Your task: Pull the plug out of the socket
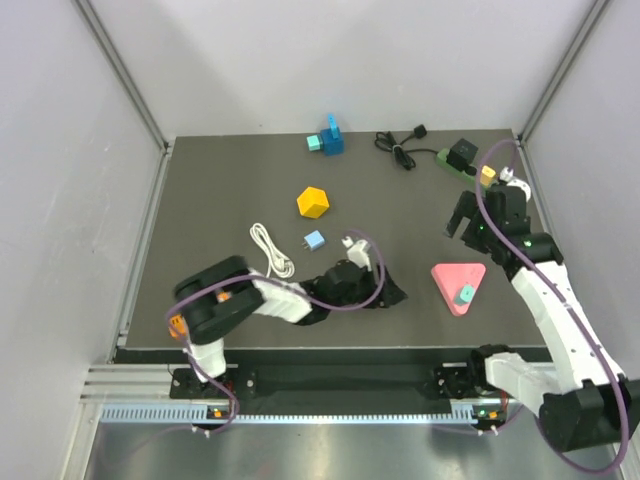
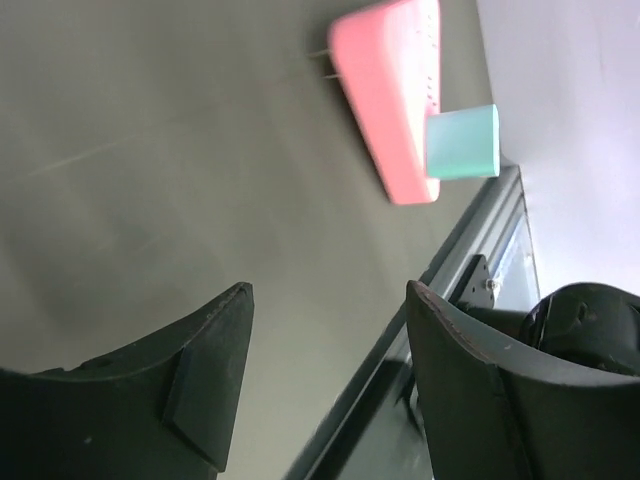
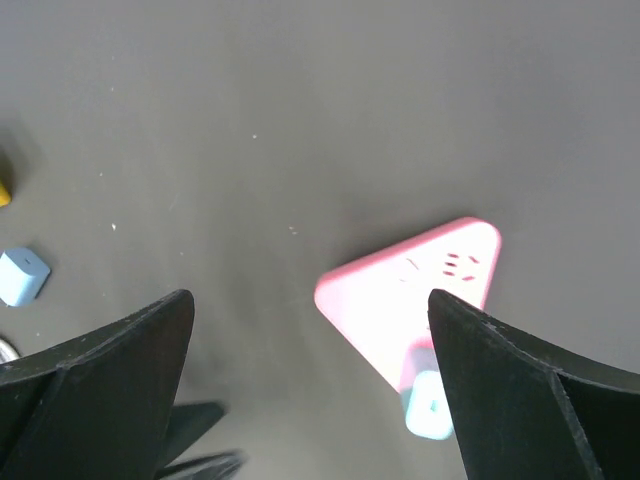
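Note:
The green power strip [image 1: 447, 156] lies at the far right of the mat, partly hidden behind my right arm. A black plug [image 1: 462, 152] and a small yellow plug [image 1: 488, 173] sit on it, and its black cable [image 1: 400, 150] coils to its left. My right gripper [image 1: 463, 225] is open and empty, hovering in front of the strip and apart from it. The strip does not show in the right wrist view, where the gripper [image 3: 310, 300] hangs over the mat. My left gripper [image 1: 388, 292] is open and empty low at the mat's near middle; it also shows in the left wrist view [image 2: 330, 295].
A pink triangular socket [image 1: 458, 280] with a teal plug [image 1: 464, 294] lies near the right front; it also shows in the right wrist view [image 3: 400, 300] and the left wrist view [image 2: 385, 90]. A yellow cube [image 1: 313, 202], blue blocks [image 1: 328, 138], a white cable [image 1: 272, 250] and a light blue adapter [image 1: 314, 242] lie mid-mat.

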You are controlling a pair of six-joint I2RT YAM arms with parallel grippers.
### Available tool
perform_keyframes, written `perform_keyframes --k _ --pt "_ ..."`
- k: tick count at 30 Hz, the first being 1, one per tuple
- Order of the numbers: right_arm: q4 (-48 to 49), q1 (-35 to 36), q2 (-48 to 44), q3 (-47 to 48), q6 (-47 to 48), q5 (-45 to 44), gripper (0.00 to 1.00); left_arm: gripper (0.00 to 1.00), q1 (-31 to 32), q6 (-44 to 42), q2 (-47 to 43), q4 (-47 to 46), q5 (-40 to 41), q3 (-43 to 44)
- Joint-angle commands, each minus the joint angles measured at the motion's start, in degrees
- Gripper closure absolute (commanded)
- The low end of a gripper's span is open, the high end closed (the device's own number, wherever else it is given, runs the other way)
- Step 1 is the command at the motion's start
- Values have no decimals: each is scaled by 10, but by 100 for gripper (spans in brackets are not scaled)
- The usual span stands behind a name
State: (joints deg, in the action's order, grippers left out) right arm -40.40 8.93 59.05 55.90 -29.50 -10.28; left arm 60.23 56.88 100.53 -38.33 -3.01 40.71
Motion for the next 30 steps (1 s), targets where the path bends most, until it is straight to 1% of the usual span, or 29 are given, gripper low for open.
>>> perform_keyframes --k 1,2,3,4,7,10,15,16,20,21,26,30 --pt "-41 -23 -38 -6 25 -17 0 32 28 3 85 -143 -44 91" --pt "-45 -29 -42 -11 27 -17 0 32 31 6 123 -118 -44 114" --pt "-48 -31 -52 -14 31 -14 0 31 38 10 142 -119 -45 149" --pt "-47 -34 -57 -25 34 -11 0 31 40 16 171 -124 -41 161" --pt "-46 -45 -68 -35 47 -7 0 32 45 31 200 -142 -10 189" --pt "-48 -58 -71 -40 58 3 0 35 46 46 231 -158 12 200" --pt "-33 -67 -80 -50 61 20 0 37 45 72 273 -173 13 230" --pt "-28 -69 -79 -51 60 24 0 39 45 81 282 -174 15 234" --pt "-22 -73 -79 -59 59 35 0 41 45 104 297 -179 25 245" --pt "-18 -74 -79 -62 58 41 0 42 45 105 299 -178 47 247" --pt "-18 -75 -75 -66 56 39 0 44 44 116 302 -145 70 261" --pt "-17 -77 -75 -71 49 41 0 42 43 135 312 -140 67 271"
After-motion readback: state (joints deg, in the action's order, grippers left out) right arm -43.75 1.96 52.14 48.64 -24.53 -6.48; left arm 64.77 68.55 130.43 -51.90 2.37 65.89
